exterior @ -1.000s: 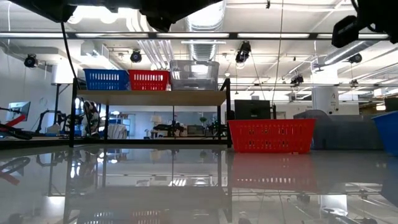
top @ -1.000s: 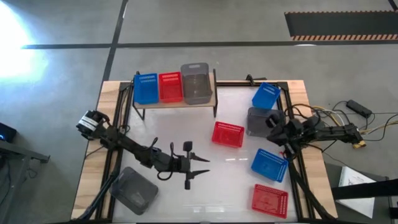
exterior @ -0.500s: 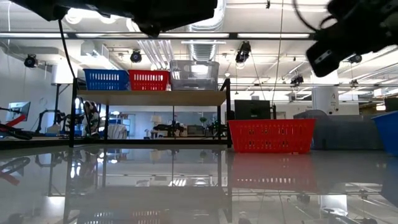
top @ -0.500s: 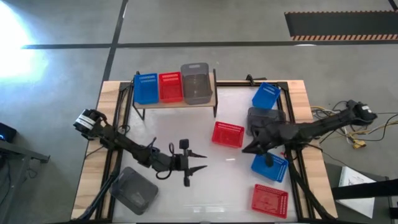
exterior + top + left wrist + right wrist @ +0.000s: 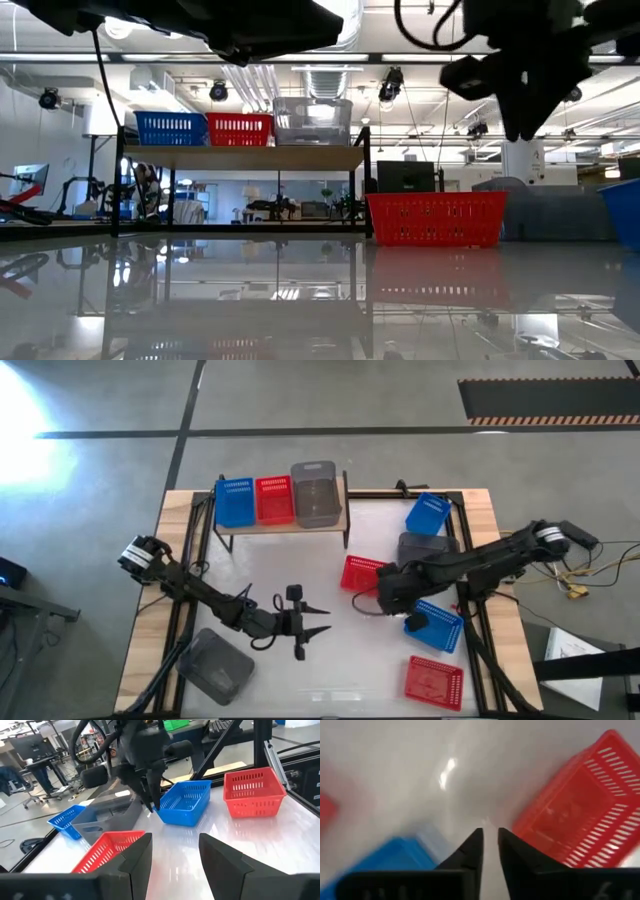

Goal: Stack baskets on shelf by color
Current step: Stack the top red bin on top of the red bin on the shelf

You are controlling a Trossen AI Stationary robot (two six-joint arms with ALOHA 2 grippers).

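The shelf [image 5: 285, 526] carries a blue [image 5: 234, 501], a red [image 5: 273, 499] and a grey basket [image 5: 316, 493] side by side. On the table stand a red basket [image 5: 365, 575], a grey one [image 5: 425, 550], two blue ones [image 5: 428, 512] [image 5: 435, 625], another red [image 5: 435, 682] and another grey [image 5: 215, 665]. My right gripper [image 5: 383, 603] hangs over the table just near-right of the middle red basket [image 5: 580, 820], pointing down, its fingers almost together and touching nothing. My left gripper [image 5: 318, 622] hovers open over the table's middle.
The table's wooden edge [image 5: 150, 600] and black frame rails run along both sides. Bare white tabletop lies between the two grippers and in front of the shelf. In the low view the shelf [image 5: 240, 157] stands left and the red basket [image 5: 435, 218] right of centre.
My right arm has swung out from the table's right edge toward the middle, reaching past the grey and blue baskets, and has tipped its gripper downward beside the middle red basket. No basket has moved.
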